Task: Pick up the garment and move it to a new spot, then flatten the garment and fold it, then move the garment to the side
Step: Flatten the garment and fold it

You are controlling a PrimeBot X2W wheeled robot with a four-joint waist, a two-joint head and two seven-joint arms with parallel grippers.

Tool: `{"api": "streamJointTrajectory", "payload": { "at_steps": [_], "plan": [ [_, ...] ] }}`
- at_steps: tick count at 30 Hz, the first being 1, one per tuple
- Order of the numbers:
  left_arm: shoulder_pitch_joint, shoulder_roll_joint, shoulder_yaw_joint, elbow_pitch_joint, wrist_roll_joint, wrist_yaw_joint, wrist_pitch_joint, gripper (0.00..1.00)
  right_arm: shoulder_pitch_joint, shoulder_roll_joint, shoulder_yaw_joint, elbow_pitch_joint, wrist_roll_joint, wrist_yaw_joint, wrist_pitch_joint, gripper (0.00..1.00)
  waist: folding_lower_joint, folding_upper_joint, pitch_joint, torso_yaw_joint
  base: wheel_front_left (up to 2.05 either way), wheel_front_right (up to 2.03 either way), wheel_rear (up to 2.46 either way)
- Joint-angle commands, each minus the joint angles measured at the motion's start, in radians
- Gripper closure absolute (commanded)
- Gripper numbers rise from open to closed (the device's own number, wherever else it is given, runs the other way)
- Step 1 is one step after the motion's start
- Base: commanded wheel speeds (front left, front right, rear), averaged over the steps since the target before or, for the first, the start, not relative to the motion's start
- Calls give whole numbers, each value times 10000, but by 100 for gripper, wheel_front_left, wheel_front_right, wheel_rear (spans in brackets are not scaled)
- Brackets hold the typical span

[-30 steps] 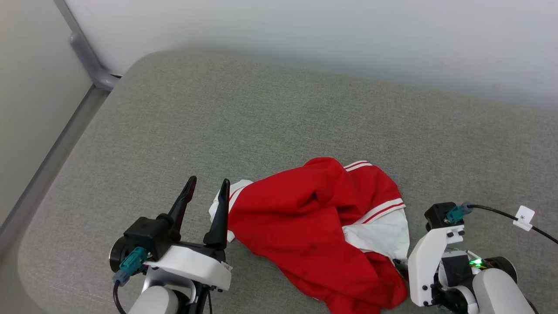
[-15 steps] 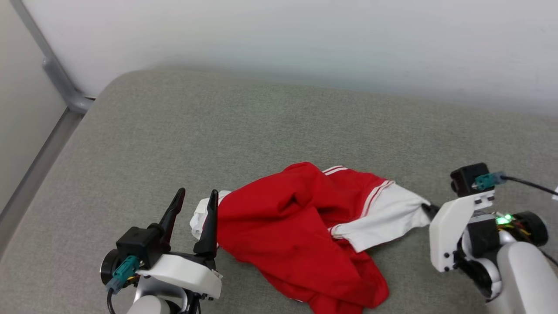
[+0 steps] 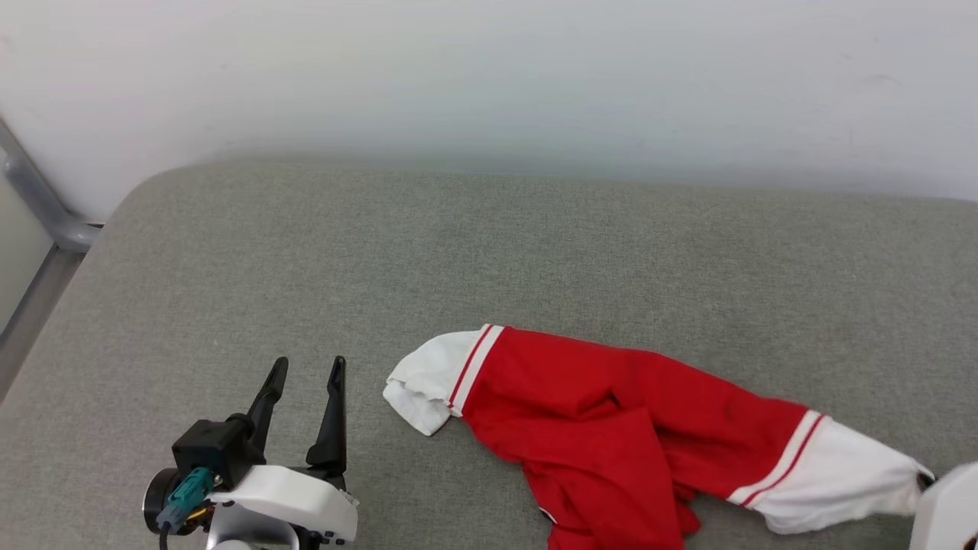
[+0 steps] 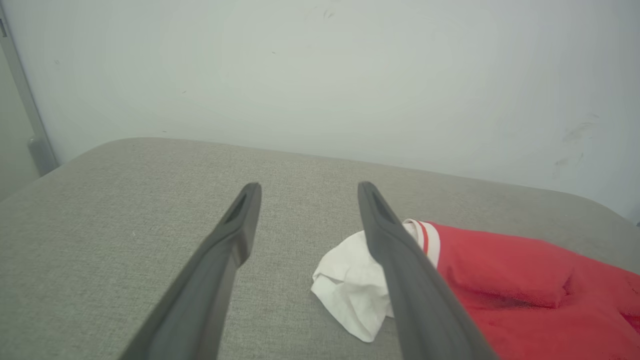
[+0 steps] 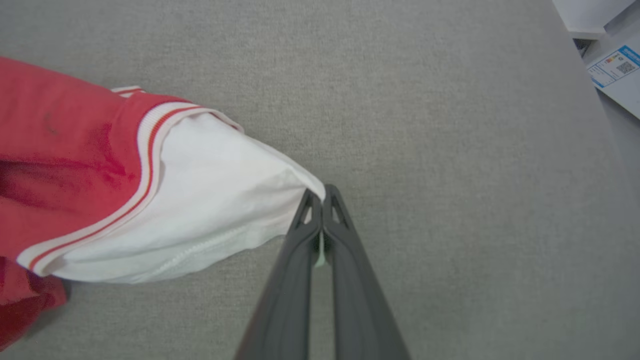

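A: Where is the garment (image 3: 634, 412)?
B: On the grey cushion (image 3: 489, 244). The right gripper (image 5: 324, 194) pinches its white sleeve (image 5: 210, 200); the left gripper (image 3: 309, 367) gapes empty. It should drag slow and low.

No legible text. In the right wrist view's top right corner, a blue-edged white sheet (image 5: 621, 89) carries a QR code (image 5: 625, 66); its print is too small to read.
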Motion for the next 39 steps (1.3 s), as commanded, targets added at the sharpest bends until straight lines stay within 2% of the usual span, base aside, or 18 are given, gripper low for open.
{"api": "streamJointTrajectory", "payload": {
  "at_steps": [1, 7, 8, 10, 13, 14, 20, 24, 33, 36, 39],
  "plan": [
    [173, 85, 28, -13, -61, 73, 65, 0, 464, 162, -315, 176, -73, -8, 63, 100, 0, 0, -65, -76, 0, 0, 0],
    [377, 167, 83, -17, -163, 125, 145, 0, 1159, 594, -638, 1166, -23, -8, -510, 100, 0, 0, -112, -218, 0, 0, 0],
    [396, 188, 100, -22, -171, 136, 162, 0, 1136, 661, -611, 1354, 48, -8, -692, 83, 0, 0, -113, -243, 0, 0, 0],
    [411, 211, 110, -35, -200, 155, 173, 0, 988, 738, -552, 1553, 82, -8, -1300, 0, 0, 0, -132, -277, 0, 0, 0],
    [501, 218, 78, -60, -227, 202, 236, 0, 842, 835, -456, 1732, 200, -8, -2274, 0, 0, 0, -229, -302, 0, 0, 0],
    [501, 218, 78, -60, -227, 202, 236, 0, 842, 835, -456, 1732, 200, -8, -2274, 0, 0, 0, -229, -302, 0, 0, 0],
    [590, 294, 108, -43, -290, 260, 299, 0, 633, 916, -139, 1588, 256, -7, -4624, 0, 0, 0, -364, -328, 0, 0, 0],
    [612, 370, 153, -33, -303, 347, 364, 0, 442, 920, 531, 1383, 187, -7, -6210, 0, 0, 0, -450, -373, 0, 0, 0],
    [507, 659, 260, 31, -249, 500, 563, 0, 490, 921, 1790, 508, 233, -7, -7430, 0, 0, 0, -457, -647, 0, 0, 0],
    [255, 782, 208, 95, -353, 350, 868, 0, 552, 920, 2095, 152, 380, -7, -7451, 0, 0, 0, -384, -799, 0, 0, 0],
    [-83, 981, 81, 247, -589, 11, 1528, 0, 550, 922, 2378, -235, 478, -7, -7380, 0, 0, 0, -206, -986, 0, 0, 0]
  ]
}}
